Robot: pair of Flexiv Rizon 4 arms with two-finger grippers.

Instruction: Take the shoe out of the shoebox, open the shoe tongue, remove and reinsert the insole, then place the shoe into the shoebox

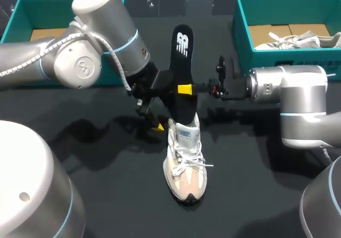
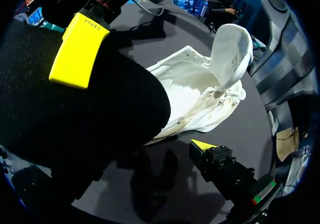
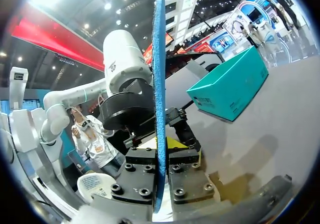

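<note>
Insole stands in shoe, shoeboxes behind.

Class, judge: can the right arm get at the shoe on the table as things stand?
Probably not: the right claw is shut on the upright insole, whose lower end is at the shoe.

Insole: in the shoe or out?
Mostly out: the insole stands upright, gripped in the right hand, with only its lower end at the opening of the shoe.

Head camera: high behind me, looks down on table. My left wrist camera: very near insole, faces shoe. My right wrist camera: near, insole edge-on. All share insole.
</note>
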